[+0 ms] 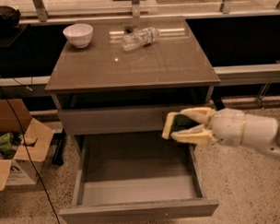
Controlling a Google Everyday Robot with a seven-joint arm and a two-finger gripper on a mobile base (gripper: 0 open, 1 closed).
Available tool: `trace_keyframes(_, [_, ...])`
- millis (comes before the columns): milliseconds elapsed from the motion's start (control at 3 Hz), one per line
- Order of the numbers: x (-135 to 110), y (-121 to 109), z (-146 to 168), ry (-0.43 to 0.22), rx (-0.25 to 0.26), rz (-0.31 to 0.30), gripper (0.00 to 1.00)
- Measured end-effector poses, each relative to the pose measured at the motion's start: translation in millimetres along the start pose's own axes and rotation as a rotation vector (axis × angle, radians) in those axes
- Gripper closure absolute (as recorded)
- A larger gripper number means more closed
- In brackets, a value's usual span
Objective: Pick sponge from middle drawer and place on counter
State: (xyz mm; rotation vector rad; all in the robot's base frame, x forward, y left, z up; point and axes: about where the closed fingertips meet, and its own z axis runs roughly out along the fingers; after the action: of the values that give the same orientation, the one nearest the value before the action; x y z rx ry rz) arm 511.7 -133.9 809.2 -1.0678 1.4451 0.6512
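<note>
Holding sponge (181, 121): gripper (170, 126) clamped on it, 3 o'clock over open drawer (132, 165), clear of walls, likely for transfer to counter (143, 63), 12 o'clock.

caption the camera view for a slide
End effector holds the sponge above the open middle drawer, below the counter.

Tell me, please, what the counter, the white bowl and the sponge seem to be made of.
The counter: likely laminate or coated board, glossy; it mirrors a light spot. The white bowl: probably glazed ceramic, smooth and opaque, possibly plastic. The sponge, held in the gripper above the middle drawer's right side: dark green, matte, likely scouring foam.
</note>
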Motion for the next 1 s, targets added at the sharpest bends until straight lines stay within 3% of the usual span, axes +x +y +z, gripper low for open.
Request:
trace_keyframes(333, [-112.2, -31.8, -48.2, -0.12, 0.063, -0.196, 1.0])
trace_keyframes(667, [-114.1, -35.9, -51.0, -0.122, 0.073, -0.198, 1.0])
trace_keyframes(1000, [-125.0, -33.5, -50.8, -0.105, 0.066, -0.253, 1.0])
